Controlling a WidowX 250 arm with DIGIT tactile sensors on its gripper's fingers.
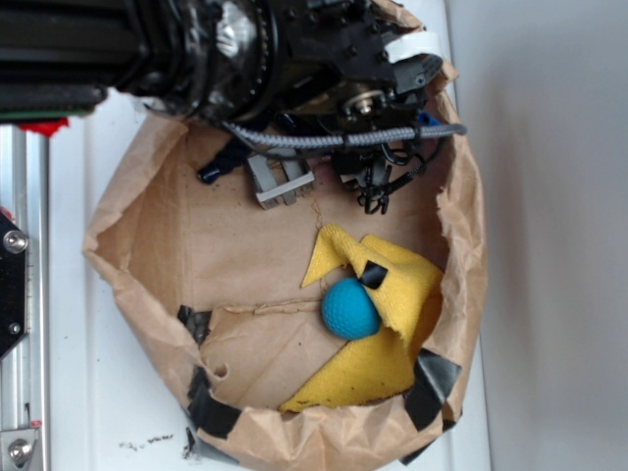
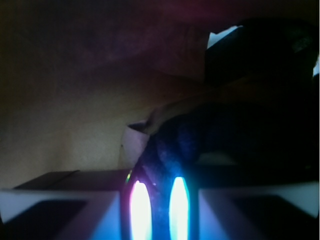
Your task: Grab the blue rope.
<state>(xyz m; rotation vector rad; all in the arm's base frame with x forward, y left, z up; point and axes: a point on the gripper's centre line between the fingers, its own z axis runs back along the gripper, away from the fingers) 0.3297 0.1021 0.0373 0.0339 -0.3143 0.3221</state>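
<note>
Between the gripper jaws lies the blue rope.

Crinkled matt brown paper bag

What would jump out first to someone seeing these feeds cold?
Probably the turquoise ball, sitting on the yellow cloth low in the brown paper bag. Next, the black arm filling the top of the exterior view, its pincer by the bag's upper wall. In the dark wrist view, the blue rope lies between the pincer fingers.
</note>
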